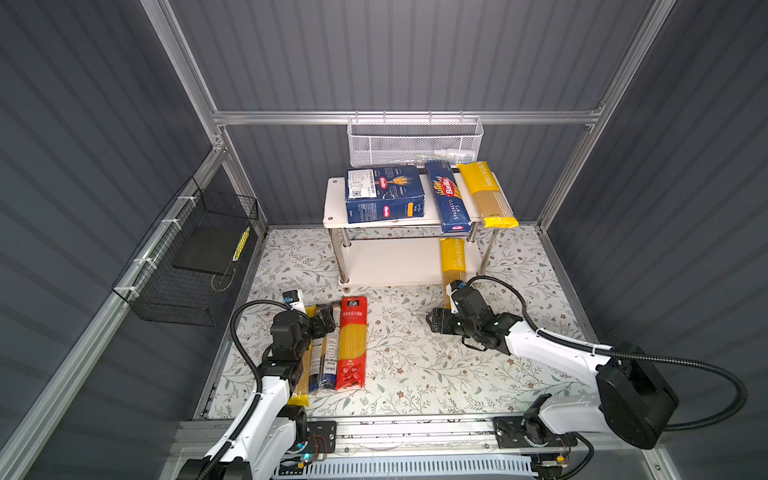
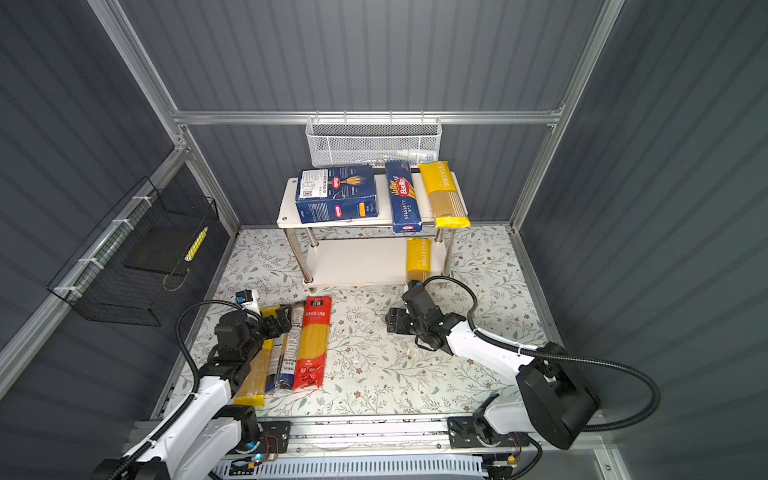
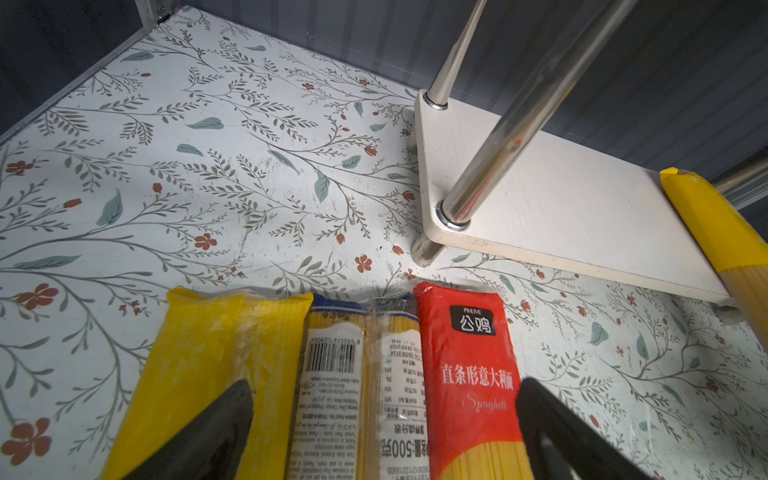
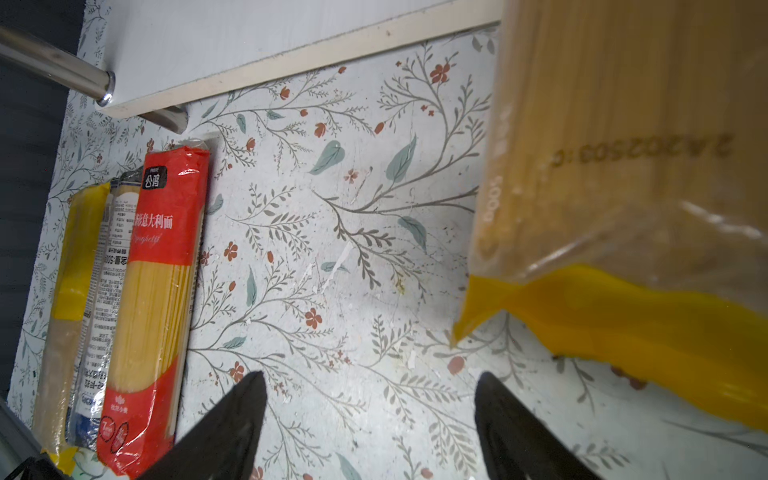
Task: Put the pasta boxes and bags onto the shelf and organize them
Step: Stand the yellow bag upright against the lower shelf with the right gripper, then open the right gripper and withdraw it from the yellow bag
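The shelf (image 1: 334,199) stands at the back. On its top board lie the wide pasta box (image 1: 384,199), the narrow SPAGHETTI box (image 1: 449,199) and a yellow-ended bag (image 1: 488,195). Another yellow-ended bag (image 1: 453,262) lies on the lower board (image 1: 390,262), its near end sticking out past the front edge. My right gripper (image 4: 370,376) is open and empty over the floral mat, just beside that end (image 4: 623,324). On the mat at the left lie a yellow bag (image 3: 208,365), a blue-and-white labelled bag (image 3: 361,374) and a red bag (image 3: 469,374). My left gripper (image 3: 384,386) hangs open over them.
A white mesh basket (image 1: 415,143) hangs on the back wall above the shelf. A black wire basket (image 1: 187,257) on the left wall holds a dark flat item. Chrome legs (image 3: 498,145) stand at the shelf corners. A metal rail (image 1: 415,428) runs along the front.
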Motion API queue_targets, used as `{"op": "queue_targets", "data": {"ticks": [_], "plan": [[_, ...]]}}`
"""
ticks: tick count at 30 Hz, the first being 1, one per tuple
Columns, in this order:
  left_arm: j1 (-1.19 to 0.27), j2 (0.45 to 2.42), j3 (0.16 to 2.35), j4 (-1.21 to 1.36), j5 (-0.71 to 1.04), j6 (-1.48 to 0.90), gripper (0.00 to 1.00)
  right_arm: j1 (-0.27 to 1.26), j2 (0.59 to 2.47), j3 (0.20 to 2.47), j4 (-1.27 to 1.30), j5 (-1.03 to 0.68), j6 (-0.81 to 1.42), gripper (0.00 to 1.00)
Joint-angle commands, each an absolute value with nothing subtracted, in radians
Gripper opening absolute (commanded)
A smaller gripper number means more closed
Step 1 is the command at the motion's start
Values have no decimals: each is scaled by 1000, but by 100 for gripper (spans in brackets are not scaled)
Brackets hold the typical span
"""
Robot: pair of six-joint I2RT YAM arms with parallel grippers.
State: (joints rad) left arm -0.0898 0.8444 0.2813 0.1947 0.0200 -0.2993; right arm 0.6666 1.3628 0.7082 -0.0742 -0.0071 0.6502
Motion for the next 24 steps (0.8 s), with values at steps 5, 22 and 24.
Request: {"op": "queue_targets", "data": {"ticks": [5,22,24], "plan": [[-84,832,308,179,13,-282,100,660,1421,765,-53,50,640,80],[-84,827,306,178,15,-280,100,589,1501,827,-27,61,611,82],[-85,825,305,178,16,-280,100,579,1503,833,-28,61,605,82]]}}
